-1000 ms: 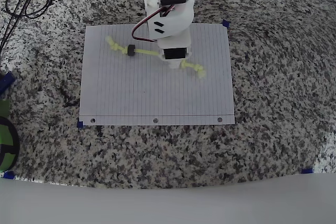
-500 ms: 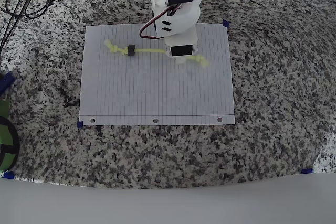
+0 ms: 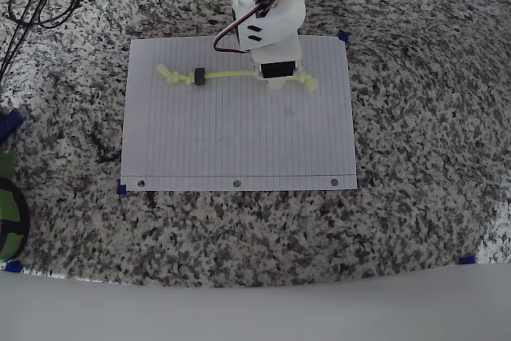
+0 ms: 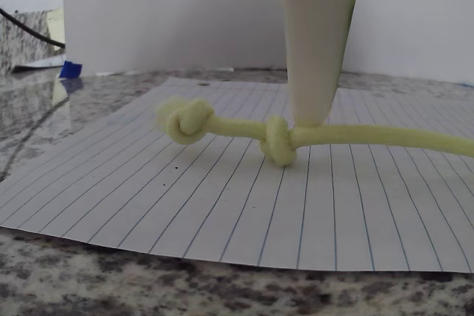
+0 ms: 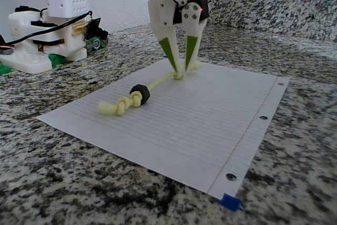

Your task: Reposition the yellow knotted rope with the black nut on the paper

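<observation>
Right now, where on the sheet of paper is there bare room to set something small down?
The lower half of the paper, between the rope and the punched-hole edge, is bare. It is crowded along the far edge: the rope runs across there with its black nut, and the gripper is closed on it near the right-hand knots in the overhead view.
</observation>
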